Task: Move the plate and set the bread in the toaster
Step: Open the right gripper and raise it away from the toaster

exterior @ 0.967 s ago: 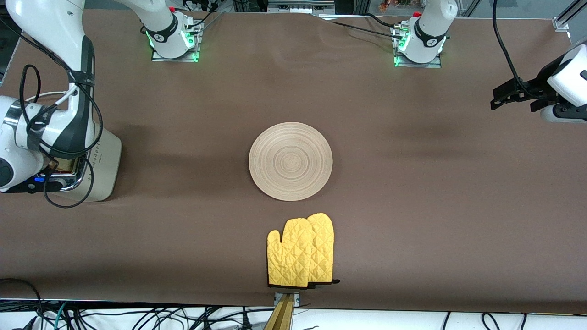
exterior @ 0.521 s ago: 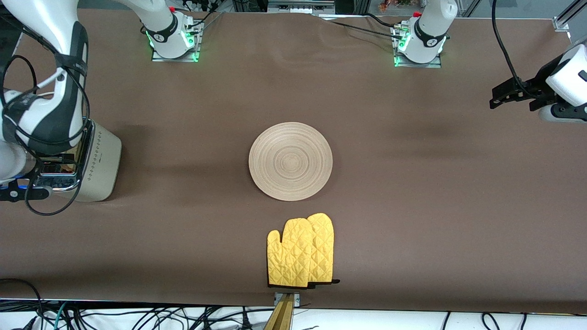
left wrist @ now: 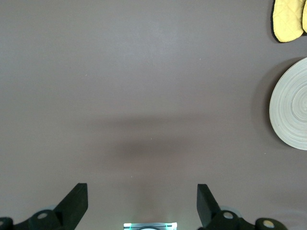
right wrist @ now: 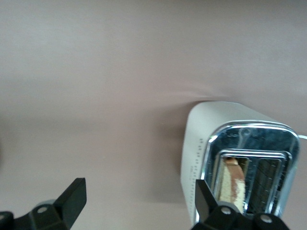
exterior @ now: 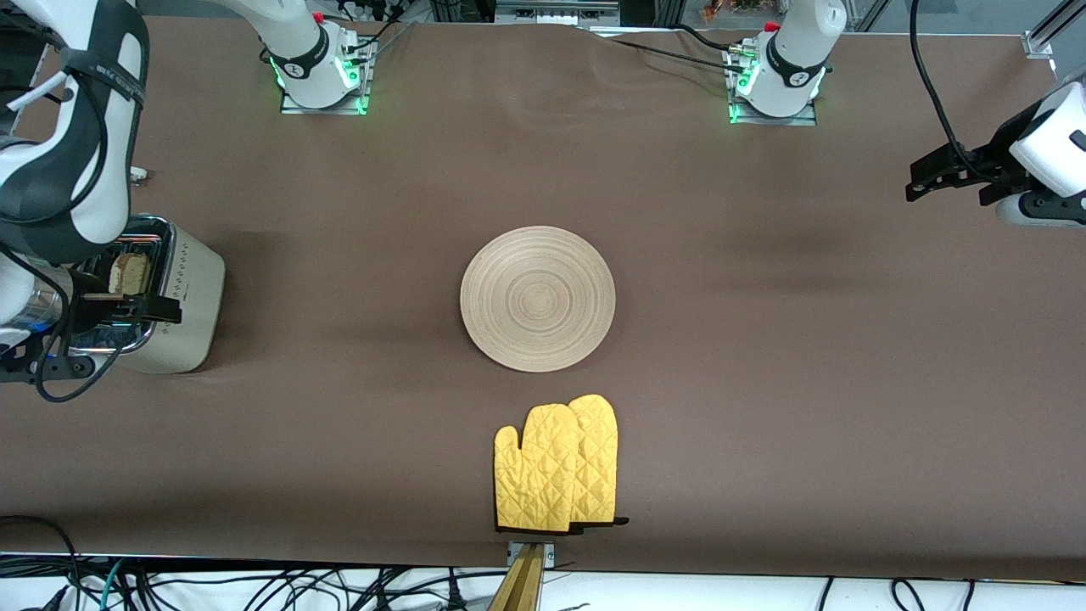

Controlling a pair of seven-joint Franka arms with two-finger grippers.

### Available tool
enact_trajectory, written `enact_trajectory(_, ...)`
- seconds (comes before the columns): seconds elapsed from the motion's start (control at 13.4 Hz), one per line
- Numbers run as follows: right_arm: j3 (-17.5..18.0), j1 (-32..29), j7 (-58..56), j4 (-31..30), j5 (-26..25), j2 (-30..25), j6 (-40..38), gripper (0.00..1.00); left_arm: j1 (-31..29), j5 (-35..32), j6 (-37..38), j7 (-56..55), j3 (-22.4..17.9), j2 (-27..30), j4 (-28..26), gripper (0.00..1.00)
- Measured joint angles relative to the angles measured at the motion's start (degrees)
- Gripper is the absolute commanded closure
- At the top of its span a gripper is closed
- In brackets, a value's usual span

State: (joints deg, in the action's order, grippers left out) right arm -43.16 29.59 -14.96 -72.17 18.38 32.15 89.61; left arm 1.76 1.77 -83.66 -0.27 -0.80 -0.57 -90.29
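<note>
The bread (exterior: 129, 272) stood in a slot of the toaster (exterior: 182, 297) under the spread, empty right gripper (exterior: 127, 307), while the left gripper (exterior: 946, 174) waited spread over bare table, well apart from the empty plate (exterior: 538, 298).

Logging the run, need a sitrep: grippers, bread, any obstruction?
Right gripper open over toaster, empty. Left gripper open, waiting at its table end. Bread in a toaster slot. Plate mid-table, nothing obstructing.

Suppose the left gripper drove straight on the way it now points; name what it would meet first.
Probably only bare table. The left gripper, jaws open, points down at empty cloth; the plate lies off to one side.
</note>
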Motion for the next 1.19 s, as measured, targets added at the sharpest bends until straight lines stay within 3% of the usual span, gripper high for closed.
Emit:
enact_trajectory(0.15, 3.1, -0.1, 0.1, 0.0, -0.5, -1.9, -0.4, 0.00, 0.0, 0.0, 0.0, 0.0, 0.0, 0.0, 0.0, 0.00)
enact_trajectory(0.22, 7.8, -2.1, 0.7, -0.2, -2.9, -3.5, -0.4, 0.00, 0.0, 0.0, 0.0, 0.0, 0.0, 0.0, 0.0, 0.00)
enact_trajectory(0.45, 26.2, -11.9, 2.3, -1.7, -14.8, -8.7, 2.4, 0.00, 0.0, 0.0, 0.0, 0.0, 0.0, 0.0, 0.0, 0.00)
enact_trajectory(0.52, 30.2, -14.5, 2.5, -2.6, -16.1, -10.3, 3.6, 0.00, 0.0, 0.0, 0.0, 0.0, 0.0, 0.0, 0.0, 0.00)
enact_trajectory(0.97, 42.3, -28.5, 2.5, -11.4, -16.7, -20.0, 7.8, 0.00, 0.0, 0.0, 0.1, 0.0, 0.3, -0.1, 0.0, 0.00)
enact_trajectory(1.19, 45.0, -31.0, 2.5, -14.8, -16.7, -23.3, 7.8, 0.00, 0.0, 0.0, 0.1, 0.0, 0.6, -0.2, 0.0, 0.00)
